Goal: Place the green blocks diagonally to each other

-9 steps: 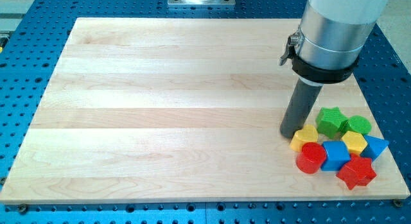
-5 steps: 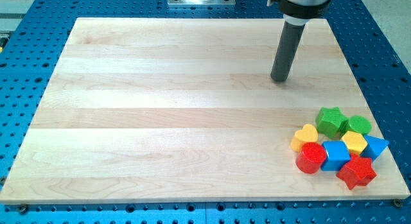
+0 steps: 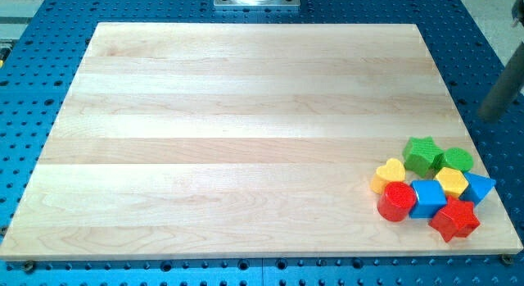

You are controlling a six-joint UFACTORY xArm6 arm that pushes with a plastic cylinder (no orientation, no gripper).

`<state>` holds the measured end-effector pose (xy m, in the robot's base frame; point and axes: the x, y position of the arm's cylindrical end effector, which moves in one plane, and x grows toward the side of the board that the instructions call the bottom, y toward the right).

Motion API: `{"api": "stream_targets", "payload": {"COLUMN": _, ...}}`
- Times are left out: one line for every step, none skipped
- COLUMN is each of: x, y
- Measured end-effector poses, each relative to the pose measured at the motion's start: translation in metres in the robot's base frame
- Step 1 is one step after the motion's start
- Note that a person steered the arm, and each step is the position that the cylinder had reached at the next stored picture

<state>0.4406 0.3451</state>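
My tip [image 3: 489, 115] shows as a blurred grey rod at the view's right edge; it slants up toward the top-right, off the board, just past the board's right edge, above its lower-right corner.

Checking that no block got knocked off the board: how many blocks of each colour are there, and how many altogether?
Green: 2, a star and a rounder one
Yellow: 2, a heart and a hexagon
Red: 2, a cylinder and a star
Blue: 2, a cube and a triangle
Total: 8
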Motion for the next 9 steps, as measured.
{"api": "stream_targets", "payload": {"x": 0.066, "y": -0.003}}
{"api": "stream_targets", "payload": {"x": 0.102, "y": -0.017}}
{"api": "stream_targets", "payload": {"x": 0.104, "y": -0.021}}
{"api": "stream_targets", "payload": {"x": 0.104, "y": -0.025}}
{"api": "stream_targets", "payload": {"x": 0.096, "y": -0.04}}
{"api": "stream_targets", "payload": {"x": 0.096, "y": -0.086}}
{"api": "stream_targets", "payload": {"x": 0.083, "y": -0.117}}
{"api": "stream_targets", "payload": {"x": 0.06, "y": -0.142}}
{"api": "stream_targets", "payload": {"x": 0.043, "y": -0.16}}
